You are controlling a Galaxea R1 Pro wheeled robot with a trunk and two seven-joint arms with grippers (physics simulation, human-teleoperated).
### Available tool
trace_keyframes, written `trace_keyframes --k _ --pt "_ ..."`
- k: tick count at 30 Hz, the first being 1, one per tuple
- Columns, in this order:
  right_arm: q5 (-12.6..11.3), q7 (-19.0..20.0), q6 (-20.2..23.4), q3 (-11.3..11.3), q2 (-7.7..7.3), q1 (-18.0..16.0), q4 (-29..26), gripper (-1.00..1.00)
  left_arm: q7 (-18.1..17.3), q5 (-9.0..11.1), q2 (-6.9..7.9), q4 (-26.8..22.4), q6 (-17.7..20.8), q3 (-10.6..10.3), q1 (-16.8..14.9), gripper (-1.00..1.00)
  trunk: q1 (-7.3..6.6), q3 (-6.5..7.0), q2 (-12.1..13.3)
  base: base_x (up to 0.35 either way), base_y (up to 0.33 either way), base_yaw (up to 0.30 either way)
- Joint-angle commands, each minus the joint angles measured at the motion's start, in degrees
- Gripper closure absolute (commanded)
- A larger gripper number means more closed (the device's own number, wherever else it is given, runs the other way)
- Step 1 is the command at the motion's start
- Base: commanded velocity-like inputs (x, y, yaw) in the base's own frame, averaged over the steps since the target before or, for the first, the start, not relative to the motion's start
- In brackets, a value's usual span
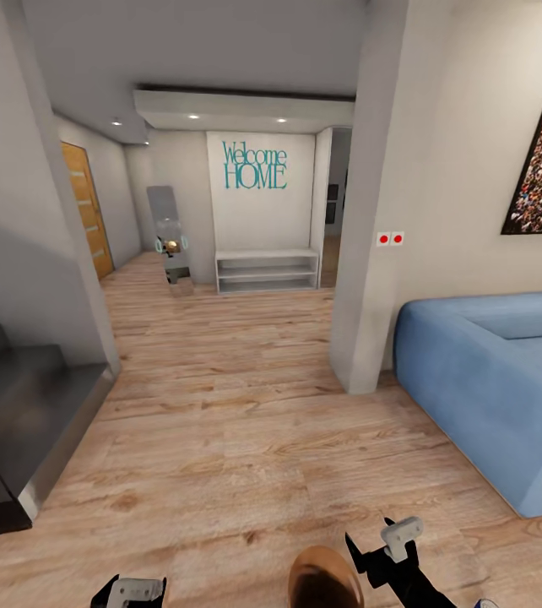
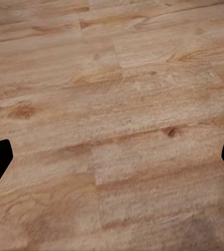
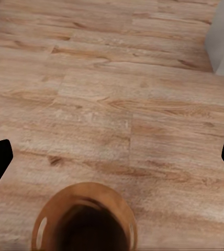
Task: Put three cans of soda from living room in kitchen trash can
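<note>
Progress: no soda can on view or in my claws; the tash can [image 1: 325,578] sits at six o'clock just before me, its tan mouth beneath my right claw [image 3: 112,157], so filling it remains undone as far as I can judge. Claws: left [image 2: 112,157] and right both spread, holding nothing. Setting: pale plank floor [image 1: 246,422], blue sofa [image 1: 490,380] at three o'clock, "Welcome HOME" wall [image 1: 255,165] at twelve.

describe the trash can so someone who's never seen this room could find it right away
Start at the blue sofa on the right of the head view, then come down across the wood plank floor to the bottom edge of the picture. There, beside the right gripper, sits the trash can, a round bin seen from above. Its glossy tan-brown rim and dark inside set it apart from the paler planks around it.
</note>
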Motion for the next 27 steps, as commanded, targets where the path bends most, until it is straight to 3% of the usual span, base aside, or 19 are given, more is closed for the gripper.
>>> trace_keyframes --k 1,16,21,27 --pt "0.00 0.00 0.01 0.02 0.00 -0.01 0.21 -1.00 0.00 0.01 0.00 0.00 0.00 0.01 0.00 -1.00 0.00 0.00 0.00 0.000 0.000 0.000" --pt "-0.02 0.48 2.05 0.25 0.02 -0.60 4.23 -1.00 -0.29 -0.09 -0.08 0.00 0.06 0.08 0.00 -1.00 3.29 -2.69 -6.02 0.000 0.000 0.000" --pt "-0.08 1.00 10.48 0.18 0.00 -3.75 8.29 -1.00 -0.39 -0.13 -0.09 0.00 0.13 0.11 0.00 -1.00 4.39 -3.59 -8.02 0.000 0.000 0.000" --pt "-0.09 1.11 17.40 -0.11 -0.06 -7.15 11.60 -1.00 -0.44 -0.15 -0.06 0.00 0.14 0.25 0.00 -1.00 5.71 -4.67 -10.43 0.000 0.000 0.000"
